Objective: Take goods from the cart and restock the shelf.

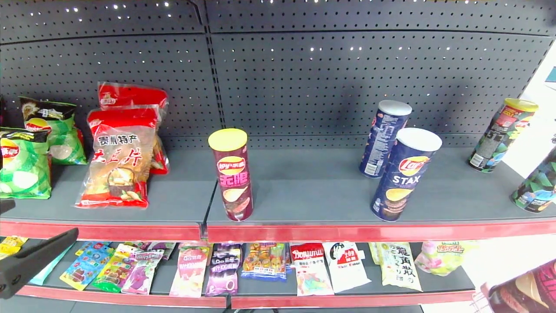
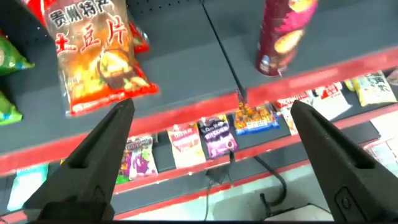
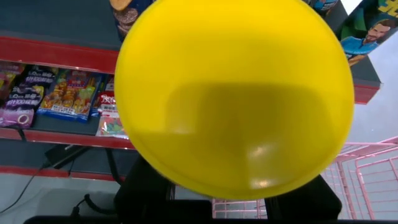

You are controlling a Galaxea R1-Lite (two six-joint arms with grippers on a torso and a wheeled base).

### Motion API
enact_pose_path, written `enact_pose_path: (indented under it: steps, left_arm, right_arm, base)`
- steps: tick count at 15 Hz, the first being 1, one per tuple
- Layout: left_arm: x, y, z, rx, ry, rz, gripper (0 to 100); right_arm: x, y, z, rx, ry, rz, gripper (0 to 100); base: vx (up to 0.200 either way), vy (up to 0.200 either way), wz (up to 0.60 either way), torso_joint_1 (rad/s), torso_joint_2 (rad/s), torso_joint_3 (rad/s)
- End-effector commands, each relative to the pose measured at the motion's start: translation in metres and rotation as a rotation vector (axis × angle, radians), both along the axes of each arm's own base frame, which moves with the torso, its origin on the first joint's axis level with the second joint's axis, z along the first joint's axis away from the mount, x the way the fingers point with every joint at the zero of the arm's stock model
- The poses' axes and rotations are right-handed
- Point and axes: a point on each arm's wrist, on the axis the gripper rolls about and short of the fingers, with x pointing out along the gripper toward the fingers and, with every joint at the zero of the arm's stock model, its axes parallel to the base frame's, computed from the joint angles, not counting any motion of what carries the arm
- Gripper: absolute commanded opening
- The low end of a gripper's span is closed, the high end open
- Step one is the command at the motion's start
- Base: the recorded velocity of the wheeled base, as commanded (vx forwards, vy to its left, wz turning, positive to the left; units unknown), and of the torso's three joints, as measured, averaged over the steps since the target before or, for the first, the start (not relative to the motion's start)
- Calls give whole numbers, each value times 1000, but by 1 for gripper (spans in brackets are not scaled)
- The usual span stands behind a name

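The right claw (image 3: 217, 205) is clenched on the held can (image 1: 521, 289), which sits low at the robot's right, below and in front of the upper shelf (image 1: 304, 230) and beside the pink cart (image 3: 367, 180). The can's long axis runs straight up toward the wrist camera, so its yellow lid (image 3: 233, 93) faces the lens. From the head it reads as tilted, not upright.

The bare stretch of upper shelf lies up and to the left of this can, between the standing maroon can (image 1: 230, 174) and the front blue can (image 1: 404, 174). I judge that gap to be the likely target, since the maroon can there has the same yellow lid. The right arm is much the nearer to it and already carries the load.

The left claw (image 2: 208, 155) hangs released, with its fingers (image 2: 99, 162) spread wide and nothing between them, low at the left before the lower shelf edge. Placing should call for lifting the can above the red rim, bringing its axis vertical and keeping it clear of the blue can
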Motion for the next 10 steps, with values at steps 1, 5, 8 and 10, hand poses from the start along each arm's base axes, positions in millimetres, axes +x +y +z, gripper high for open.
enact_pose_path:
  steps: [1, 5, 8, 10]
  left_arm:
    - [0, 0, 0, -1, 0, -1, 100]
    - [-4, 1, -4, -1, 0, -2, 100]
    - [-5, 1, -4, -2, -4, -2, 100]
    - [-5, 1, -4, -2, -4, -2, 100]
  right_arm:
    - [0, 0, -1, -1, 3, 1, 0]
    - [0, 0, -1, 0, 5, 2, 0]
    - [0, 0, -2, -1, 6, 2, 0]
    - [0, 0, -2, -1, 6, 2, 0]
  base:
    - [0, 0, 0, 0, 0, 0]
    - [0, 150, 0, 7, 2, 1]
    - [0, 200, 0, 15, 4, 1]
    - [0, 200, 0, 2, 2, 9]
